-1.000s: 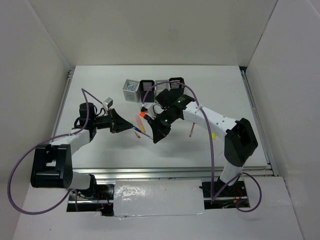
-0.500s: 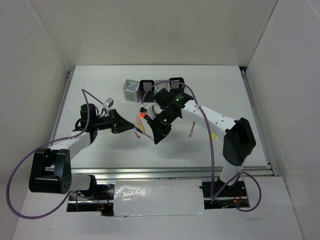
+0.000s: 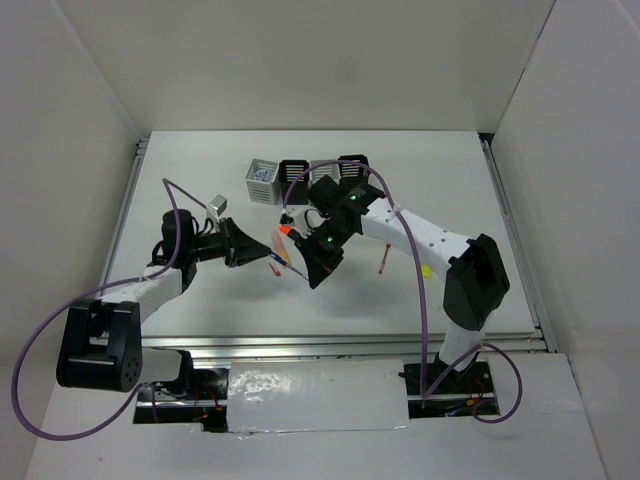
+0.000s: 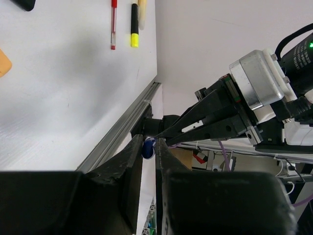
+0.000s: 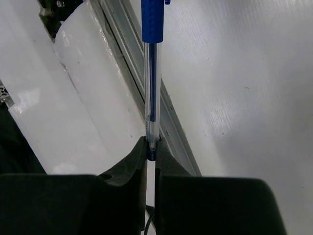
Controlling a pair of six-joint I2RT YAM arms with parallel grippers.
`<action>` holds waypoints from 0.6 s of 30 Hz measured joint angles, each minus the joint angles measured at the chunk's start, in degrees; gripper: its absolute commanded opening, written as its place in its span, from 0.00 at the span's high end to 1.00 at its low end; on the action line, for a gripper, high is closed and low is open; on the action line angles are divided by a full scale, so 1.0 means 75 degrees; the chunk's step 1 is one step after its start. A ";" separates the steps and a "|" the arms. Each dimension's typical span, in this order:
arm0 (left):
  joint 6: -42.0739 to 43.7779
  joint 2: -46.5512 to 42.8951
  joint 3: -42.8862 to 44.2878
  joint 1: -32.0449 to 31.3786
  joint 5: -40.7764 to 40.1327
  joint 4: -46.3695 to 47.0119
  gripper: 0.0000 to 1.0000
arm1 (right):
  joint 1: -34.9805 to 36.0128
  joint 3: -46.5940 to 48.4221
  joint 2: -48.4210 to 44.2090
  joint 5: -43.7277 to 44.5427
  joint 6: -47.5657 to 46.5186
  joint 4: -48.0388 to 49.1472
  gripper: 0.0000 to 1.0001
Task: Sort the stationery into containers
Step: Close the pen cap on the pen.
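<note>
The thin blue pen point(image 5: 152, 73) is held at both ends above the table. My right gripper point(image 5: 151, 147) is shut on its clear tail end. My left gripper point(image 4: 149, 147) is shut on its blue cap end point(image 4: 148, 148). In the top view the two grippers hold the pen between them, left gripper point(image 3: 270, 254) and right gripper point(image 3: 300, 268). The containers point(image 3: 305, 178) stand in a row behind them. A thin red pen point(image 4: 113, 24), a yellow-black highlighter point(image 4: 134, 24) and a peach marker point(image 4: 142, 12) lie on the table.
An orange-tipped item point(image 3: 287, 229) lies just behind the grippers, close to the right arm's wrist. The red pen point(image 3: 383, 262) lies to the right of the right gripper. A metal rail point(image 3: 340, 343) runs along the table's near edge.
My left arm has barely moved, keeping its grip on the pen. The right arm has barely moved.
</note>
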 measured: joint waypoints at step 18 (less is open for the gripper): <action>-0.0997 -0.0052 -0.0458 0.0000 -0.0350 0.1373 1.00 | 0.0044 -0.0055 -0.0052 0.0157 0.0297 0.0277 1.00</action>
